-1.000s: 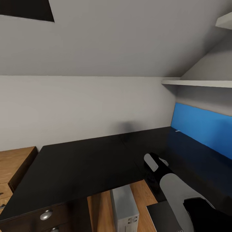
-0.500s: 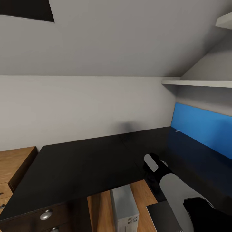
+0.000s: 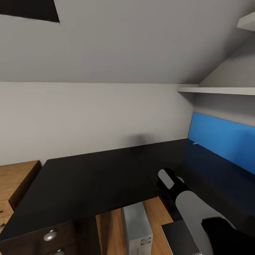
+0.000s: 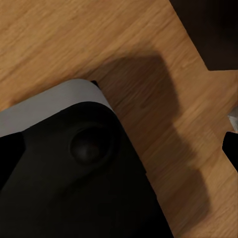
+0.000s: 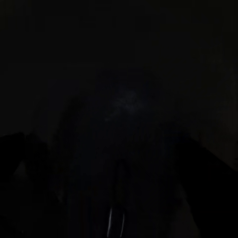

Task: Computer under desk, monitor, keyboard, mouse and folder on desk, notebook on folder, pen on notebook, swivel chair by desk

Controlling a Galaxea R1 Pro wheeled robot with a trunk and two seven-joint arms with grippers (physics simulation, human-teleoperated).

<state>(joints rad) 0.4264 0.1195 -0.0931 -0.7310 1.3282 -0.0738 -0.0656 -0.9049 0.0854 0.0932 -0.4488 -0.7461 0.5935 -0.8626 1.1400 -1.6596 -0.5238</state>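
Head view: the desk (image 3: 88, 177) is an L-shaped corner unit with a glossy black top that reflects faintly. Its blue back panel (image 3: 223, 138) is matte and runs along the right wing. The top carries nothing in the visible part.

The computer (image 3: 136, 226) stands on the wood floor (image 3: 108, 230) in the knee space at the desk's front edge, partly under the top. It is a boxy pale grey tower with a small fan grille on its near face.

A dark drawer front with round metal knobs (image 3: 50, 235) sits under the desk's left end; it is closed, contents not visible. A light-wood unit (image 3: 16, 180) stands just beside the desk at left. White wall shelves (image 3: 216, 91) hang at upper right.

The right arm (image 3: 191, 203), grey-and-black shell, reaches low over the right wing. Right pincer: cannot tell, as the right wrist view is almost entirely dark.

Left wrist view: wood-grain floor (image 4: 74, 39) and a rounded black-and-grey housing (image 4: 74, 168). Left pincer: fingers not discernible, state cannot be told.
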